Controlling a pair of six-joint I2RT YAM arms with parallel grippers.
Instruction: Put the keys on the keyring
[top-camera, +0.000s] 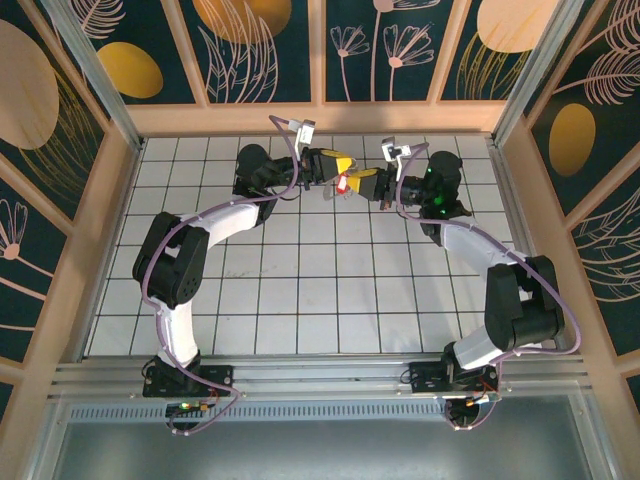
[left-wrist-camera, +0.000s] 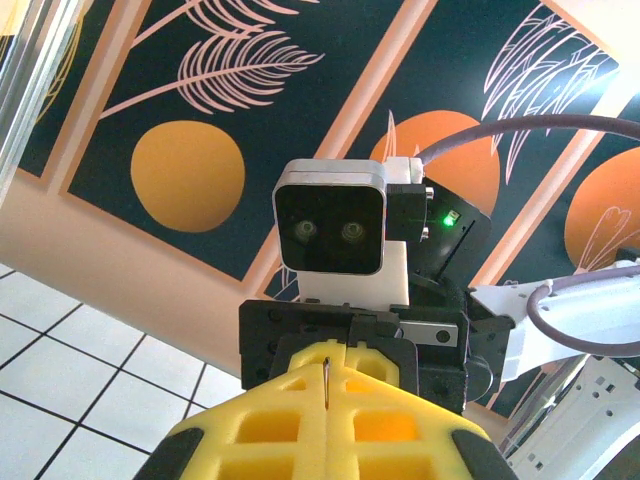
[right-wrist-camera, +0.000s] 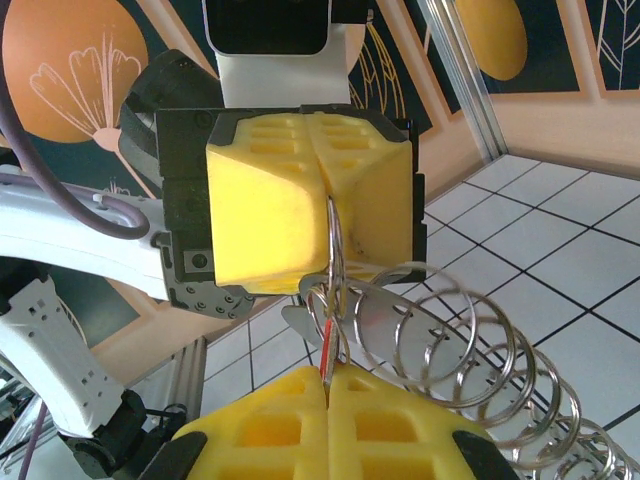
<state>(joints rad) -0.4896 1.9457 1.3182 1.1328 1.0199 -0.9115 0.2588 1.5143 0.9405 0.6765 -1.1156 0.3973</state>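
Note:
Both grippers meet tip to tip above the far middle of the table. My left gripper (top-camera: 340, 165) (left-wrist-camera: 340, 362) is shut on the keyring (right-wrist-camera: 335, 240), which shows edge-on as a thin metal sliver (left-wrist-camera: 327, 382) between its yellow fingers. From the ring, a chain of silver loops (right-wrist-camera: 480, 345) and a flat metal strip trail to the right. My right gripper (top-camera: 362, 181) (right-wrist-camera: 328, 378) is shut on the red-headed key (right-wrist-camera: 326, 352) (top-camera: 343, 186). The key stands edge-on right at the bottom of the ring, touching or overlapping it. I cannot tell whether it is threaded on.
The white tiled table (top-camera: 300, 290) lies below, walled by wood-framed patterned panels (top-camera: 265, 50). Both arms arch inward from their bases at the near edge. The right wrist's camera housing (left-wrist-camera: 332, 230) faces the left wrist closely.

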